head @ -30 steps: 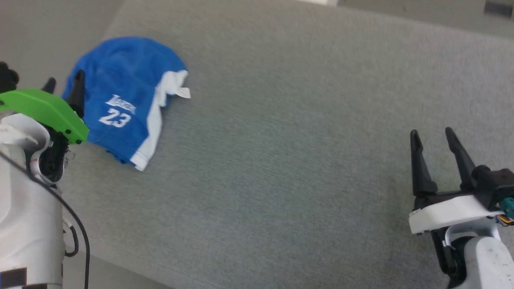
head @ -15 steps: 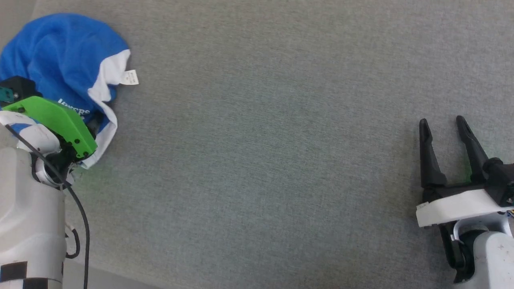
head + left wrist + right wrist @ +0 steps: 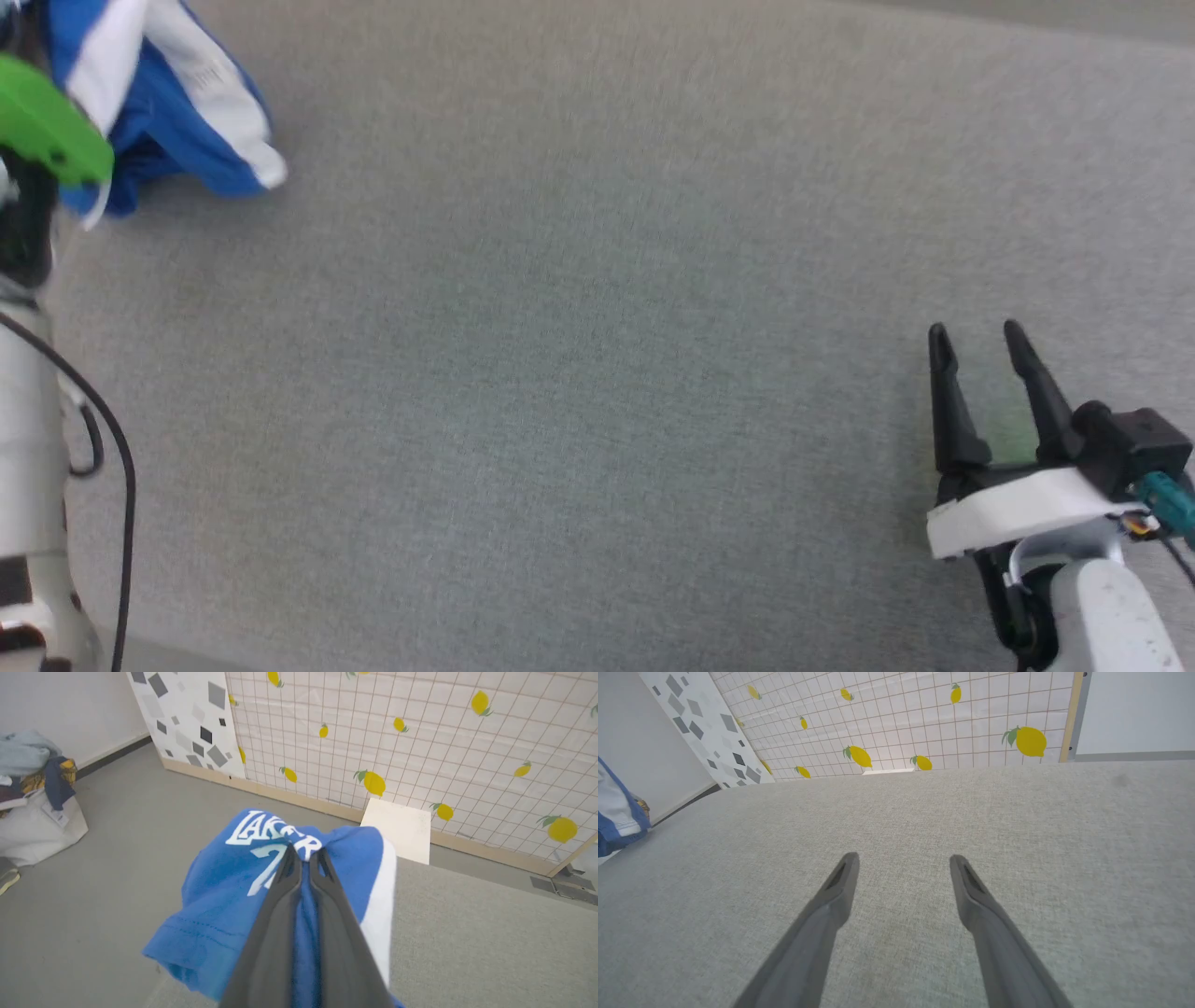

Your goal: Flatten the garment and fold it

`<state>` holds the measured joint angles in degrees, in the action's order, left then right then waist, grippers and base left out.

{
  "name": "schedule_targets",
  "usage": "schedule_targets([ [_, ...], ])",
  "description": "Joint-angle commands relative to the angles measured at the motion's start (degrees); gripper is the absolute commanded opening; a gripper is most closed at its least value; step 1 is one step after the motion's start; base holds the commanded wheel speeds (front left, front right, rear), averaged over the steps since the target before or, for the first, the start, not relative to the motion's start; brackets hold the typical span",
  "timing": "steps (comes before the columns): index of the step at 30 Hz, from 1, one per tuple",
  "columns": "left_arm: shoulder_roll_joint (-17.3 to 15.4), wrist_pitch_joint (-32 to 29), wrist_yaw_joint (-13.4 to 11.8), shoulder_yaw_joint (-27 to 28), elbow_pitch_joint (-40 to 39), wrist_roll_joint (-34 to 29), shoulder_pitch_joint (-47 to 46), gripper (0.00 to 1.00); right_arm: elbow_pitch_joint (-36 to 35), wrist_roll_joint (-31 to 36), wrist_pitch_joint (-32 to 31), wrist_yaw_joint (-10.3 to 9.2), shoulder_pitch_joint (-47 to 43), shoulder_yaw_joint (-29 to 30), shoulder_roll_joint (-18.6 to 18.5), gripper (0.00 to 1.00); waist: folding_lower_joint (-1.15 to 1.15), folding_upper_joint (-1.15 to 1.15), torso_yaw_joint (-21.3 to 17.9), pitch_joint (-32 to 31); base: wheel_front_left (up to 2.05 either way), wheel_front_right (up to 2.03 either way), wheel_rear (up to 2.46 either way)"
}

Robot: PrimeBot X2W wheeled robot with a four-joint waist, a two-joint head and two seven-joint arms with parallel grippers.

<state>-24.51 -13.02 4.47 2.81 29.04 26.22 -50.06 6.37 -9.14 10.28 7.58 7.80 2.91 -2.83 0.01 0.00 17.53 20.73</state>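
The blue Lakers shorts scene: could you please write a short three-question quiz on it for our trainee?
1. True or false: the left gripper is shut on the blue Lakers shorts.
2. Choose one. The right gripper is: A) open and holding nothing, over the grey cloth surface; B) shut on the waistband; C) pinching the white tag.
3. Short answer: which fruit is printed on the tiled wall behind the work surface?

Key: 1 true; 2 A; 3 lemons.
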Motion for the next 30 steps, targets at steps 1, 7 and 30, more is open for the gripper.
schedule_targets([
  [1,-0.16,-0.22,0.48,-0.51,-1.54,-0.04,-2.15,0.00,1.16,-1.06,0.98,-0.09,-0.77,-0.46,-0.05,1.00,-0.01,0.00,-3.05,-7.19,0.00,0.00,0.00],
  [7,2.04,-2.65,1.83,-4.49,-8.40,1.42,-7.30,0.00,5.66,-4.34,3.18,-0.09,-1.62,-1.74,-0.05,1.00,-0.01,0.00,-7.94,-12.93,0.00,0.00,0.00],
  [30,20.40,-7.87,0.81,-25.51,-6.29,7.49,26.16,0.00,9.78,-7.69,4.71,-0.09,-4.08,-0.09,-0.05,1.00,-0.01,0.00,-22.21,-15.64,0.00,0.00,0.00],
])
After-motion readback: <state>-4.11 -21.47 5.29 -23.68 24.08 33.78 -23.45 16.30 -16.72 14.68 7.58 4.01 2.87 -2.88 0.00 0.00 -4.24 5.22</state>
